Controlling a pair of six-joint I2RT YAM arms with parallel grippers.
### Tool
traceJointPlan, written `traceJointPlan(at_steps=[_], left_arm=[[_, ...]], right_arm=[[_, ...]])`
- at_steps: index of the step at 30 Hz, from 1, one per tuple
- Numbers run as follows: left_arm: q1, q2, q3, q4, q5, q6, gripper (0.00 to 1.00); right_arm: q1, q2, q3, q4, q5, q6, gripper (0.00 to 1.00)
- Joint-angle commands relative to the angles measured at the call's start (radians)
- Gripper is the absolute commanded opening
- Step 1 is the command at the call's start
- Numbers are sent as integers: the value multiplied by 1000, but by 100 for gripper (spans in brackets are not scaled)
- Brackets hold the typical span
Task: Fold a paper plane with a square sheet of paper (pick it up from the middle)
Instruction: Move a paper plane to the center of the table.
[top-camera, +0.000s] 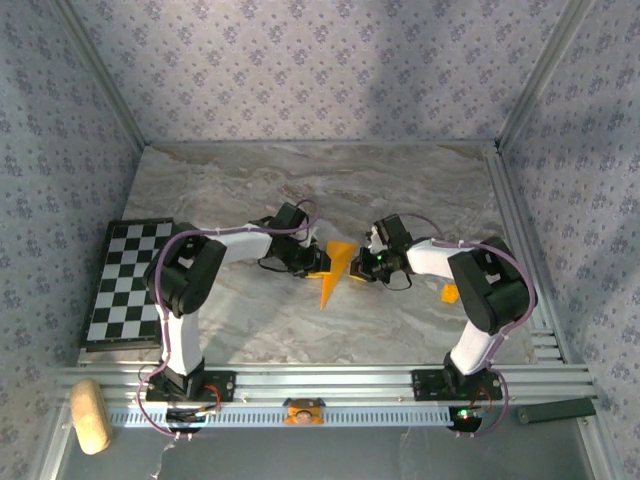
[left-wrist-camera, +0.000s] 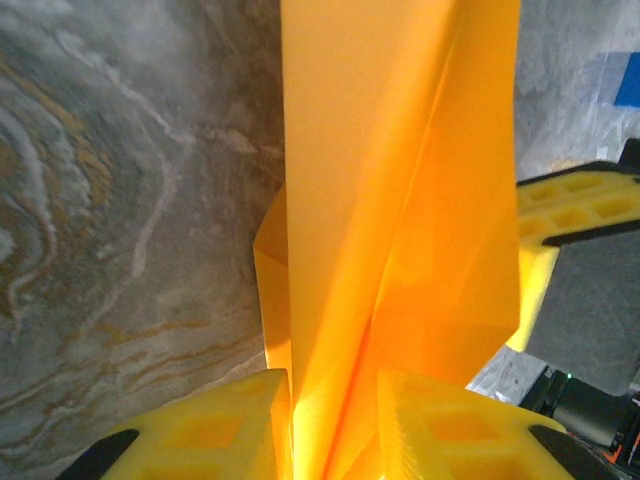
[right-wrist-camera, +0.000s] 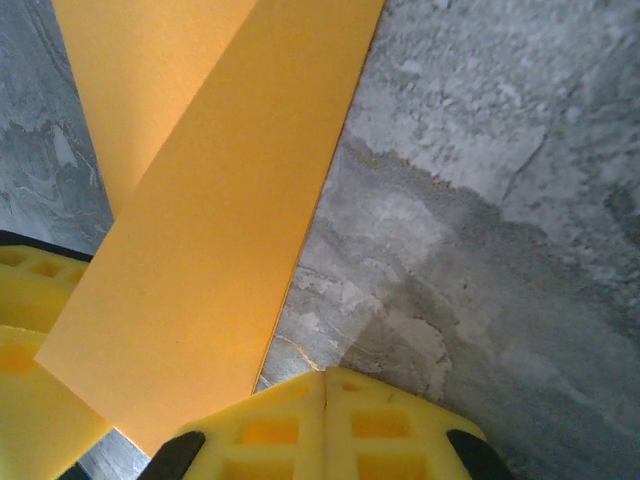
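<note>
Paper plane (top-camera: 335, 272): mid-table, tip pointing near, wide end flanked by both grippers.
Surroundings: chequered board (top-camera: 125, 285) well apart at left edge; tiny orange bit (top-camera: 450, 292) right, beside right arm.
Left gripper (left-wrist-camera: 335, 425): jaws narrowly parted, around plane's central ridge.
Right gripper (right-wrist-camera: 325, 425): jaws fully closed, empty, just beside plane's edge.

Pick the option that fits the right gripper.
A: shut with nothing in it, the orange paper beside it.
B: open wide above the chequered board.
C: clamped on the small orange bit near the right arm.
A: in the right wrist view the right gripper has its jaws pressed together with nothing between them, and the paper plane lies off to one side.
</note>
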Motion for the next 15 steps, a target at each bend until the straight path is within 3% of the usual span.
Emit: traceJointPlan(at_steps=[1, 15], left_arm=[[-13, 22, -14, -38, 43, 36, 29], [-26, 35, -13, 4, 85, 27, 24]], right_arm=[[14, 34, 27, 16, -12, 1, 5], [19, 32, 27, 17, -13, 2, 5]])
